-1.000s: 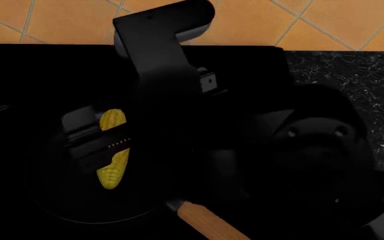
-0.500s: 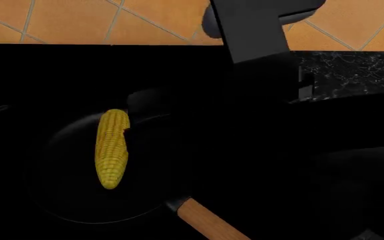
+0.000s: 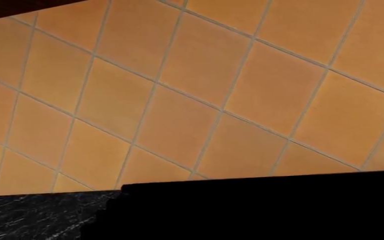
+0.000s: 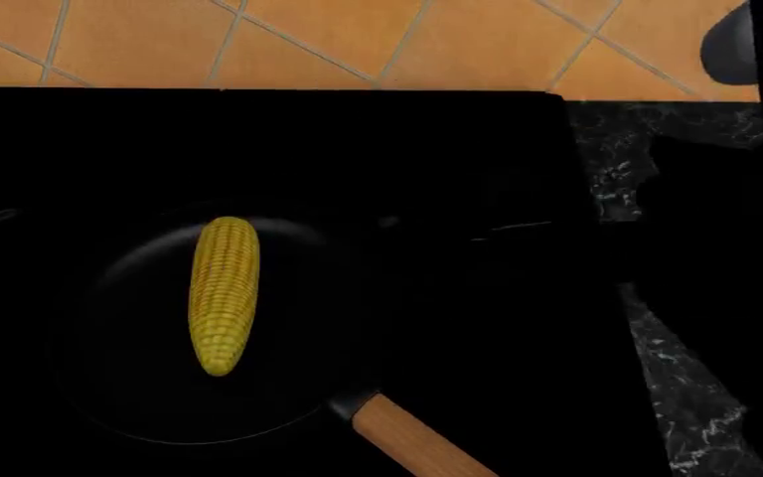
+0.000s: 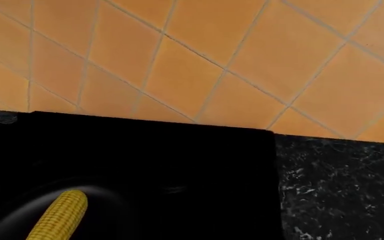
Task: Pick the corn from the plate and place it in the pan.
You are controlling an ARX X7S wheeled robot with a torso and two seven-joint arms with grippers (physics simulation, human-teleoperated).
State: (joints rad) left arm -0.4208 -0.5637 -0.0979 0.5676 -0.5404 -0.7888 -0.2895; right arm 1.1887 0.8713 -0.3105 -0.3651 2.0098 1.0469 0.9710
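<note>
Corn (image 4: 223, 294) lies loose inside the black frying pan (image 4: 103, 388), long axis toward the tiled wall (image 4: 355, 40). Wooden handle (image 4: 415, 445) points off the pan's near edge. One gripper shows as a dark shape at the head view's right; jaw state cannot be told.

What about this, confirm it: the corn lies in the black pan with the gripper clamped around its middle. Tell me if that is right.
Not quite. The corn does lie in the black pan, but nothing is clamped around it: the head view shows the whole cob bare, with no gripper on or over it. The dark arm and gripper show at that view's right side, clear of the corn.
</note>
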